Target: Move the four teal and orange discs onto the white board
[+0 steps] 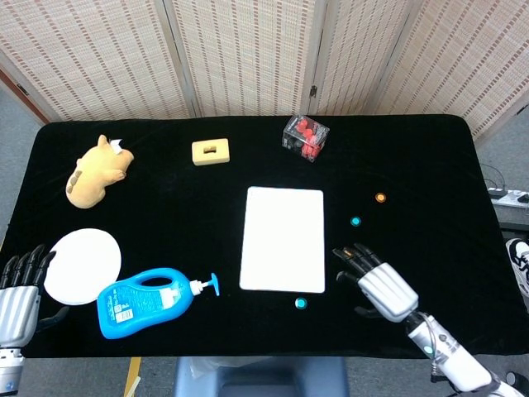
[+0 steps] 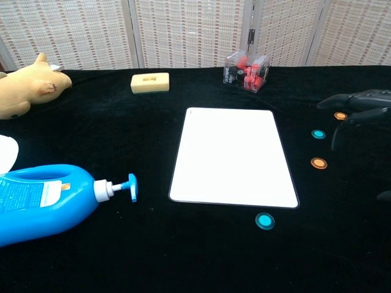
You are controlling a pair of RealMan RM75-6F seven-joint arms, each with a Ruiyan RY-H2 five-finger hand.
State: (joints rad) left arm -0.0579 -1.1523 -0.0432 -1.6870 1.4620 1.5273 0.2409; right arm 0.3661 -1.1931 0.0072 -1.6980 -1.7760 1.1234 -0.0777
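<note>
The white board (image 1: 283,239) lies flat in the middle of the black table. To its right sit an orange disc (image 1: 380,198) and a teal disc (image 1: 355,222). A second teal disc (image 1: 301,303) lies just in front of the board's near right corner. In the head view my right hand (image 1: 376,281) hides the nearer orange disc (image 2: 318,163), hovering over it with fingers spread and nothing held. In the chest view the right hand (image 2: 366,101) shows above the discs at the right edge. My left hand (image 1: 18,285) hovers open above the table's near left corner.
A blue pump bottle (image 1: 145,300) lies on its side at the front left, beside a white plate (image 1: 81,265). Further back are a plush toy (image 1: 97,171), a yellow block (image 1: 211,152) and a clear box of red items (image 1: 306,137).
</note>
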